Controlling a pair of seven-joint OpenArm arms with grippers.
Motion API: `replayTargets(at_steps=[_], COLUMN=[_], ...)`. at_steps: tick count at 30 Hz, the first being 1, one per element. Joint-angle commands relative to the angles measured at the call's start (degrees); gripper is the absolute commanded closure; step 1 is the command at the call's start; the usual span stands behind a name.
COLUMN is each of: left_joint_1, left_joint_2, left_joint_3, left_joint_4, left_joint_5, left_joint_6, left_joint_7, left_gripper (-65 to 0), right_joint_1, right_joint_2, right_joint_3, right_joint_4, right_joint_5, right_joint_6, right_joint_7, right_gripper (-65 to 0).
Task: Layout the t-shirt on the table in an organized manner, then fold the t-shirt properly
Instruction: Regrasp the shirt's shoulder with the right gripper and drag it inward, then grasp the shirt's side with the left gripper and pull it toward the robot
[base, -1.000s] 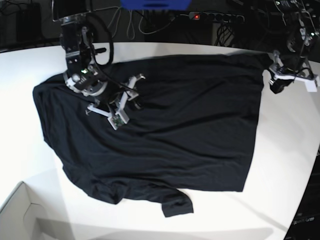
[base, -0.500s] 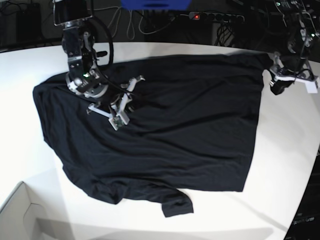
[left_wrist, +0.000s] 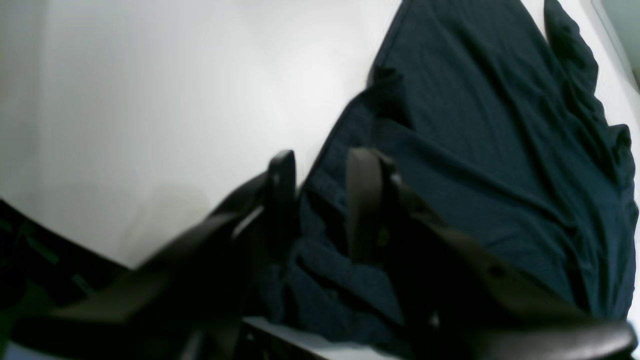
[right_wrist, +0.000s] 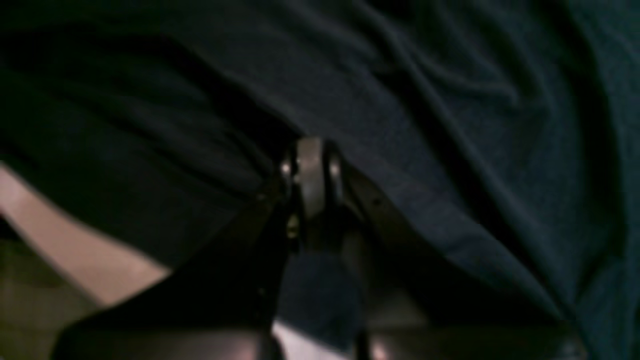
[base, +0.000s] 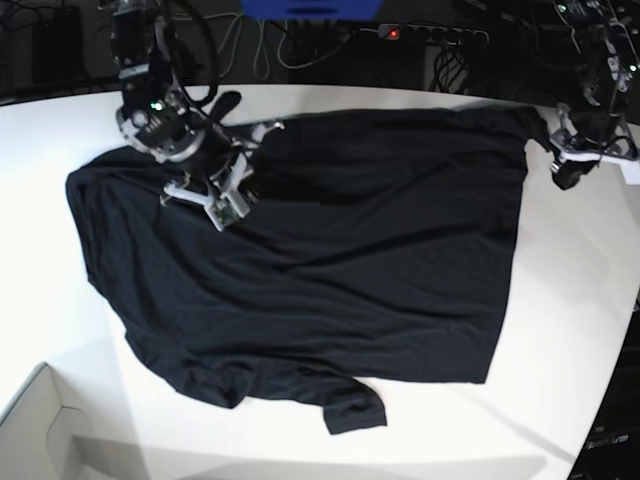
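The right gripper (right_wrist: 311, 172) has just snapped closed, pinching a fold of the t-shirt (base: 350, 260). The left gripper (left_wrist: 320, 200), part open, hovers empty beside the shirt. Spreading can begin.

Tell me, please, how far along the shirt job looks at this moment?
Done: the t-shirt lies mostly spread on the table. In hand: the right tool is shut on a pinch of fabric; the left tool is empty, beside the shirt. Left: a sleeve is bunched, and no fold has been made.
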Motion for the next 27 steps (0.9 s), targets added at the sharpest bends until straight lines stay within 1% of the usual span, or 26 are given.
replayTargets(at_steps=[1,7,10,13,15,17,25,27], left_joint_1=[0.0,-0.1,-1.2,-1.2,-1.3,-2.0,-2.5,-3.4], left_joint_2=[-0.8,-0.8,-0.8,-0.8,-0.8,-0.7,-0.4,-0.3], left_joint_3=[-0.8,-1.5,-1.4,-1.1,-1.0,-0.9,-0.9,-0.8], left_joint_4=[0.9,0.9,0.9,0.9,0.9,0.9,0.9,0.9], left_joint_5=[-0.6,-0.6,-0.7,-0.7,-0.7,-0.7,-0.7,-0.7], left_joint_6=[-0.2,-0.2,-0.2,-0.2,-0.2,-0.2,-0.2,-0.2], left_joint_7=[-0.8,-0.8,-0.8,-0.8,-0.8,-0.8,-0.8,-0.8], left_gripper=[-17.7,-17.7,-17.7,-17.7,-17.7,-17.7,-17.7,-17.7], right_joint_1=[-1.6,-9.7,-12.0,-13.9,-14.4,-14.7,-14.8,-16.0], right_joint_2=[0.6,1.2,3.8,4.8,5.2,6.4,6.7,8.5], right_joint_3=[0.1,0.0,-0.2,0.1,0.2,0.2,0.2,-0.1], right_joint_4=[2.6,9.5,9.5,9.5,9.5,9.5,9.5,9.5], right_joint_5=[0.7,0.7,0.8,0.8,0.8,0.8,0.8,0.8], right_joint_6=[0.3,0.4,0.4,0.4,0.4,0.4,0.4,0.4], right_joint_7=[0.9,1.3,1.4,1.4,1.4,1.4,0.9,1.2], right_gripper=[0.0,0.0,0.0,0.0,0.0,0.0,0.0,0.0])
